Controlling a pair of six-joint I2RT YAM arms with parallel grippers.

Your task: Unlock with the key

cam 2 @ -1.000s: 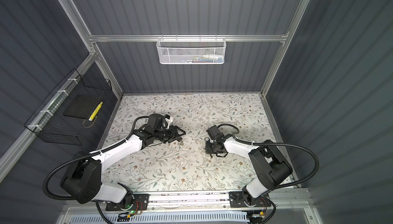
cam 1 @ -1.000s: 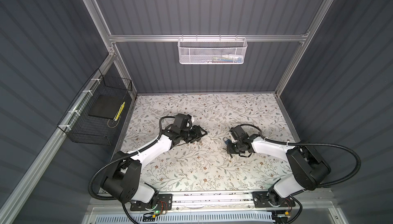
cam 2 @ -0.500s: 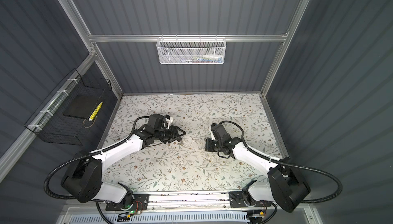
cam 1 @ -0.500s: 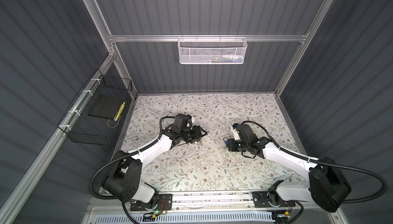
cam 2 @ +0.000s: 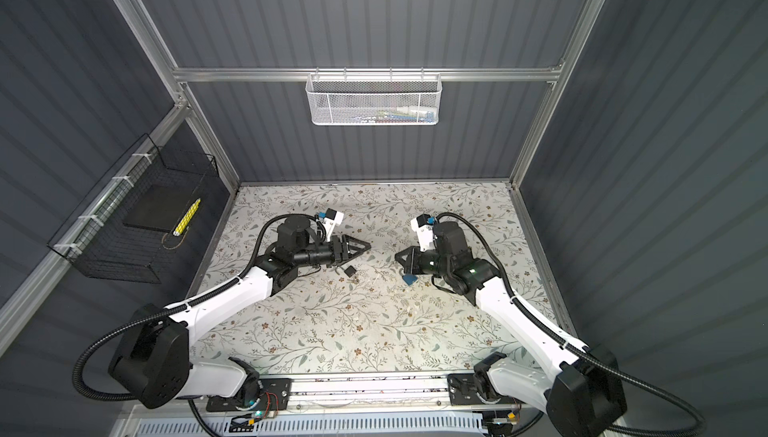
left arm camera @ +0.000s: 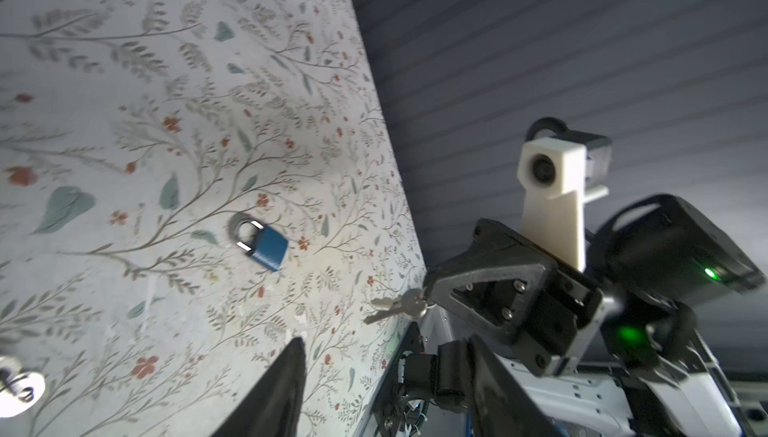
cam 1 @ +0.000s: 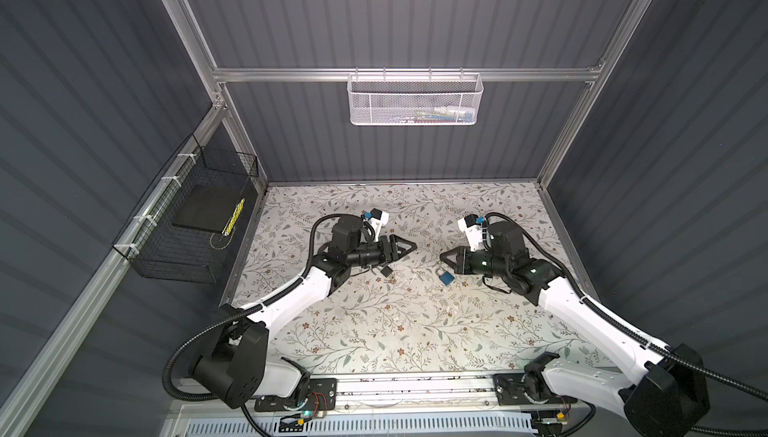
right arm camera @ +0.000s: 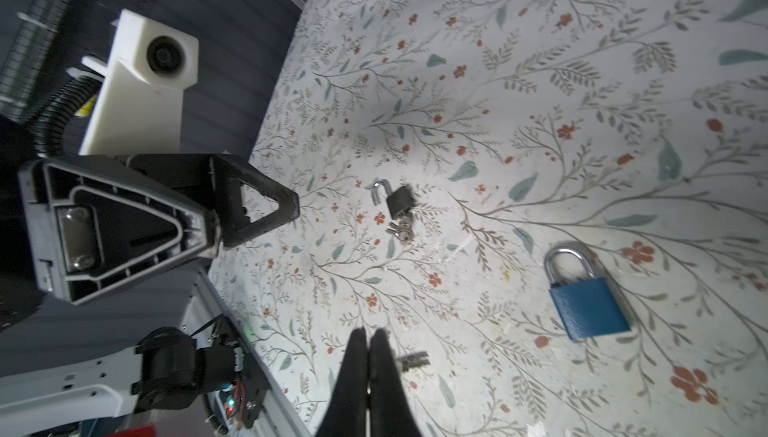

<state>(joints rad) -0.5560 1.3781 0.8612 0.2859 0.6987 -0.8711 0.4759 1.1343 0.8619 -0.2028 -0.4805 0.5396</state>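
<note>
A blue padlock [cam 1: 445, 277] [right arm camera: 588, 302] lies flat on the floral table with its shackle closed. My right gripper [cam 1: 443, 257] [right arm camera: 370, 335] hovers well above it, shut on a small bunch of keys [left arm camera: 397, 306]; one key [right arm camera: 411, 359] sticks out past the fingertips. A black padlock [cam 1: 388, 271] [right arm camera: 399, 201] lies to the left with its shackle swung open and another set of keys [right arm camera: 401, 229] in its base. My left gripper [cam 1: 409, 245] [left arm camera: 386, 343] hangs open and empty above the black padlock.
A white mesh basket [cam 1: 415, 100] hangs on the back wall. A black wire basket [cam 1: 187, 223] is fixed to the left wall. The floral table [cam 1: 395, 331] ends at grey walls on three sides and a metal rail in front.
The right arm has swung its elbow outward and its gripper has lifted well off the blue padlock. The left gripper has opened wider and risen a little.
</note>
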